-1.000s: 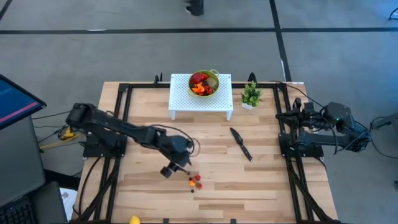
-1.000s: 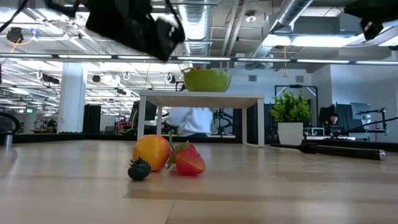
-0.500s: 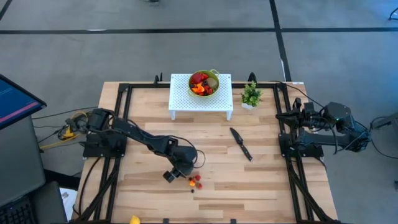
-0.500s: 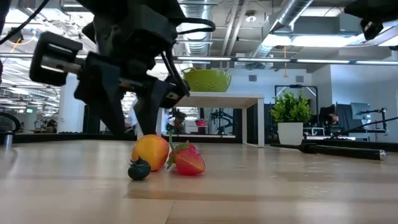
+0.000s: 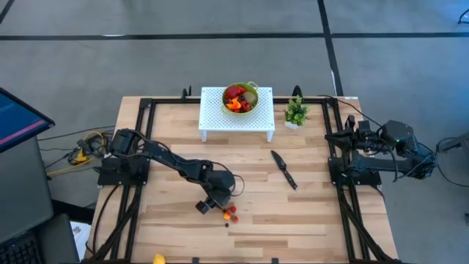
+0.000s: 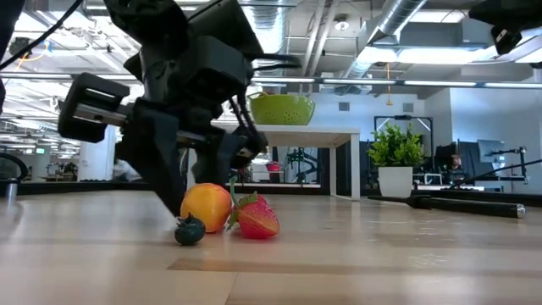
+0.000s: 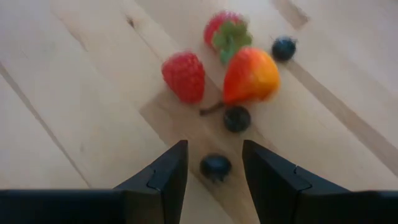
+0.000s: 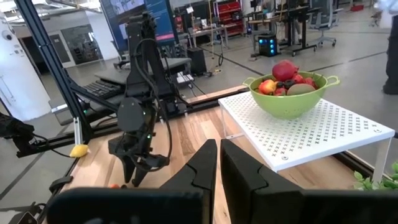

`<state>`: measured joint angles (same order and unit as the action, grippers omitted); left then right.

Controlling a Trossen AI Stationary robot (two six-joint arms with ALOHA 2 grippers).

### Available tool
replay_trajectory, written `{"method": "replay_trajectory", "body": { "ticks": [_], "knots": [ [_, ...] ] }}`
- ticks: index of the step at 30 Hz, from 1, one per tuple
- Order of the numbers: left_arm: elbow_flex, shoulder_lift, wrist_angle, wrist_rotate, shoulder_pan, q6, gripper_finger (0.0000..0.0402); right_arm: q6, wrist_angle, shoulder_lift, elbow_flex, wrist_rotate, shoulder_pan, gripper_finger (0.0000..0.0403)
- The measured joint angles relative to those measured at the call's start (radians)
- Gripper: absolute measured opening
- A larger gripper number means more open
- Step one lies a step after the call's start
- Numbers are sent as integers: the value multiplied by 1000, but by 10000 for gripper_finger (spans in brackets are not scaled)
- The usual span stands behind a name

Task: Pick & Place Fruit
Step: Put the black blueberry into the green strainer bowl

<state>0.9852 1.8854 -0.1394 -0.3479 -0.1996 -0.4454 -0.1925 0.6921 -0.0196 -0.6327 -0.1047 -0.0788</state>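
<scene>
Left tool (image 7: 214,163) has dropped, apparently straddling a blueberry (image 7: 216,167), unclosed.

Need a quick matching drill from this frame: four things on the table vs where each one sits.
Things:
1. green colander
2. black knife
3. potted plant
4. dark berry

Places:
A. between the open left tool's fingers
B. flat on the wood, right of centre
C. on the white perforated stand
D. on the table, beside the stand's right end

Pairs: 1-C, 2-B, 3-D, 4-A
</scene>
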Motion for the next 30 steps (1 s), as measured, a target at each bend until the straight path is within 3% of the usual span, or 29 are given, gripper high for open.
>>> {"method": "replay_trajectory", "body": {
  "ticks": [17, 30],
  "knots": [
    [-64, -2, 100, -34, 18, 89, 145, 0, -1, 0, 0, 0, 0, 17],
    [-65, -1, 106, -40, 30, 91, 79, 0, -1, 0, 0, 0, 0, 17]
  ]
}}
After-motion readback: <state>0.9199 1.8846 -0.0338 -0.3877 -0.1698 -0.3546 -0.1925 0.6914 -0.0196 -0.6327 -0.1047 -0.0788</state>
